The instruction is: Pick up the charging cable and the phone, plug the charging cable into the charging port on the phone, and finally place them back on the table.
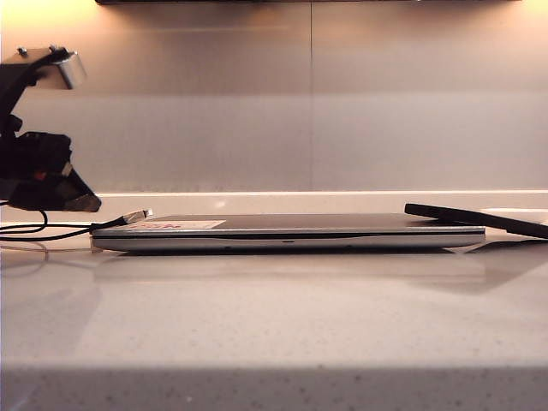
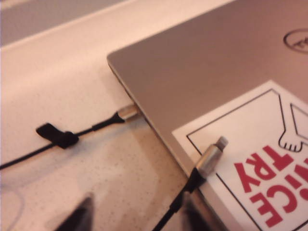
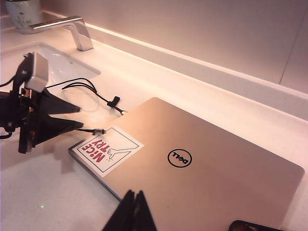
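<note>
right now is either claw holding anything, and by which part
Nothing is held. The left claw stands open at the charging cable tip; the right claw is shut, empty.

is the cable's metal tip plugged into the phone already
No: the charging cable tip lies bare on the laptop sticker, while the phone sits at the laptop's far end.

A home bathroom or kitchen: chrome faucet (image 3: 72, 30), white sink (image 3: 57, 65), stone table (image 1: 274, 317)
</note>
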